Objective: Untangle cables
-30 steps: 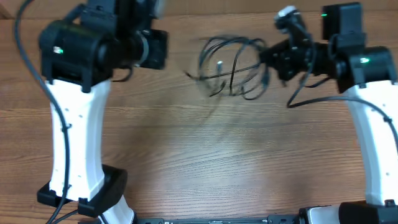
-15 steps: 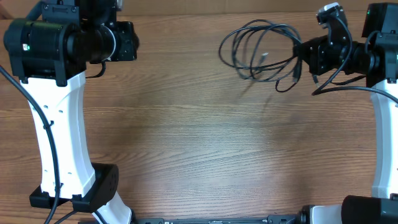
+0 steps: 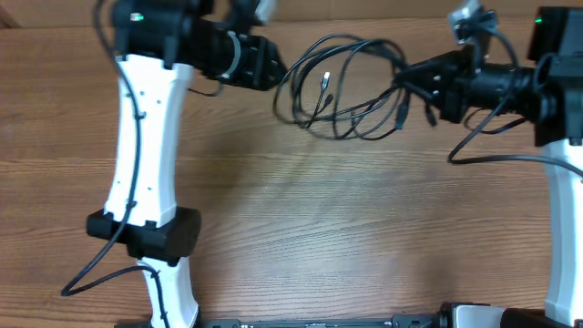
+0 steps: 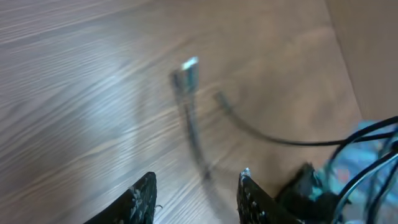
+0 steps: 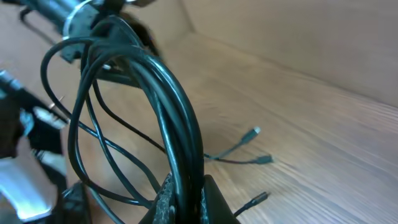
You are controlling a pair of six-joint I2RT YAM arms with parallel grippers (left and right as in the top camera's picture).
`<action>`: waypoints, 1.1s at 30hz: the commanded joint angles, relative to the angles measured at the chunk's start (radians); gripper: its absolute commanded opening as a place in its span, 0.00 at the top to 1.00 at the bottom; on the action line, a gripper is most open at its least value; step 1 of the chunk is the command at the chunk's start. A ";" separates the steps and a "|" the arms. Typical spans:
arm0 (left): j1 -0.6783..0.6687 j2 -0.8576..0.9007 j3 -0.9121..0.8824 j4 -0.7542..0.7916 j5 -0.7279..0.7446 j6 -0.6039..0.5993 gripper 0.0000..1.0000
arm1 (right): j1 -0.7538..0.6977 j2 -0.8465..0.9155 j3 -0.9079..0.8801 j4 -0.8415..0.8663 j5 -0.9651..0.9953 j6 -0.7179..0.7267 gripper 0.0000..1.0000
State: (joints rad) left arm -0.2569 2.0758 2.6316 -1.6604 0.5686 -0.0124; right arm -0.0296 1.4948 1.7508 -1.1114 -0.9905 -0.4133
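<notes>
The cables [image 3: 342, 91] are a tangled bundle of thin black loops at the back centre, with a metal-tipped plug [image 3: 325, 80] hanging inside. My right gripper [image 3: 403, 80] is shut on several strands at the bundle's right side. In the right wrist view the jaws [image 5: 185, 196] clamp the thick bunch of cables [image 5: 168, 93], and loose plug ends [image 5: 252, 132] trail over the wood. My left gripper [image 3: 276, 73] is open at the bundle's left edge. In the left wrist view its fingers [image 4: 196, 196] are apart and empty, with a blurred plug [image 4: 186, 70] ahead of them.
The wooden table [image 3: 301, 228] spreads in front of the bundle. The left arm's white column [image 3: 146, 137] and black base [image 3: 150, 237] stand left of centre. The right arm [image 3: 556, 164] runs down the right edge. A brown wall lies behind the table.
The left arm has swung right and its gripper now reaches the bundle's left edge. The right gripper has moved left with the bundle.
</notes>
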 commanded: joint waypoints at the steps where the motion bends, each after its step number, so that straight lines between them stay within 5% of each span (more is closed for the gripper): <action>1: -0.063 -0.010 0.008 0.017 0.054 0.082 0.59 | 0.090 -0.019 0.033 0.006 0.060 -0.003 0.96; 10: -0.012 -0.010 0.016 0.024 -0.016 0.077 0.52 | 0.129 -0.018 0.033 0.002 0.344 0.021 0.96; 19: 0.009 -0.013 0.146 0.043 0.029 0.050 0.47 | 0.129 0.027 0.032 0.001 0.426 0.043 0.96; 23: -0.013 -0.013 0.270 0.006 0.064 0.063 0.39 | 0.134 0.059 0.032 0.005 0.359 0.043 0.96; 33: -0.060 -0.010 0.283 -0.029 0.038 0.148 0.39 | 0.135 0.059 0.033 0.048 0.200 0.038 0.96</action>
State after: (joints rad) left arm -0.3145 2.0724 2.9021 -1.6871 0.6109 0.1009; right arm 0.1047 1.5642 1.7508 -1.0706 -0.7136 -0.3786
